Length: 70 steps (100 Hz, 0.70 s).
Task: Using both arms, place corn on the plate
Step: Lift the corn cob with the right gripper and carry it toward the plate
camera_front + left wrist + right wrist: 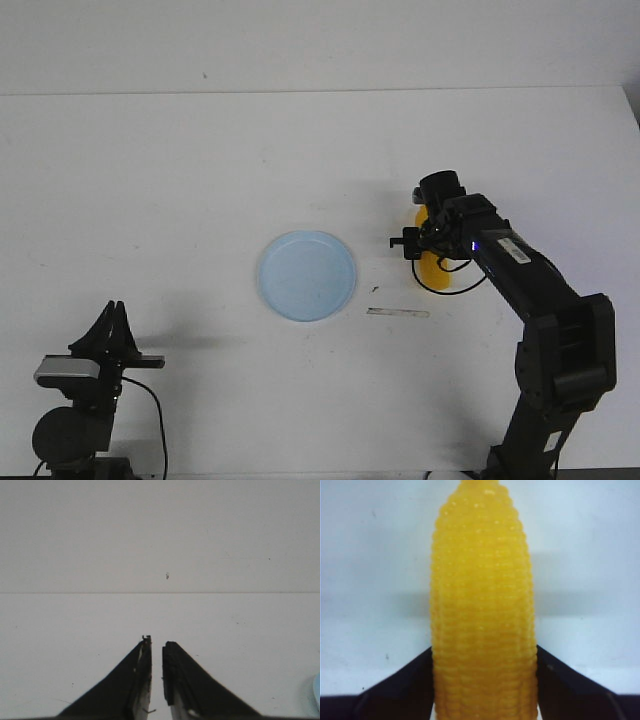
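Observation:
The yellow corn (433, 270) lies on the white table to the right of the pale blue plate (307, 275). My right gripper (428, 245) is down over the corn, mostly hiding it. In the right wrist view the corn (482, 605) fills the middle, and the two black fingers (405, 690) are at its two sides, but the gripper (485, 652) is not yet shut on it. My left gripper (112, 320) stands at the front left, far from the plate, empty. In the left wrist view its jaws (156, 647) are together with only a thin slit between them.
A thin grey strip (398, 313) lies on the table in front of the corn, right of the plate. The plate's rim shows at the edge of the left wrist view (317, 692). The table's far edge (300, 92) runs across the back.

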Tool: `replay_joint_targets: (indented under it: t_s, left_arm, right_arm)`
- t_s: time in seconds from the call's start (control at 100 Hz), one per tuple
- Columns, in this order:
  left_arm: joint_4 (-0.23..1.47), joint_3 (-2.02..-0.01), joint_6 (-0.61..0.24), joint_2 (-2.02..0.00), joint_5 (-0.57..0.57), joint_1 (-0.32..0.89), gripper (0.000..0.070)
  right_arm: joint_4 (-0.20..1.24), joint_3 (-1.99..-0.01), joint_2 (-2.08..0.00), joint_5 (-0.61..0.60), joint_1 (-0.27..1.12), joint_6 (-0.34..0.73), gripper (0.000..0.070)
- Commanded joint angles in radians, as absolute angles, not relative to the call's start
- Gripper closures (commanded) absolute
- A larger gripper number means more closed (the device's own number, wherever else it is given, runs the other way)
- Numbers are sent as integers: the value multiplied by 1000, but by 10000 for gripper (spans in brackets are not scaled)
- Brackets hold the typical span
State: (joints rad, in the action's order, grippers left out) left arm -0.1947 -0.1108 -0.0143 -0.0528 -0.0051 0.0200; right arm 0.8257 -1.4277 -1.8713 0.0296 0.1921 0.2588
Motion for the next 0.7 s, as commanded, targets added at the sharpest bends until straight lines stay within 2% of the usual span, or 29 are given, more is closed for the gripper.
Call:
replay_joint_targets:
  t_s: [0.0, 0.38, 0.6, 0.69]
  left_arm:
    - [-210, -109, -15, -51, -8, 20, 658]
    - [-210, -109, -15, -51, -8, 20, 658]
    - [-210, -109, -15, -51, -8, 20, 658]
    - [-210, -109, -15, -51, -8, 20, 658]
  right_arm:
    - [819, -1437, -1892, 26, 197, 258, 449]
    - [805, -1441, -1816, 26, 212, 257, 448]
    - [708, -1442, -1739, 13, 334, 233, 449]
    - [659, -1442, -1737, -44, 406, 221, 449]
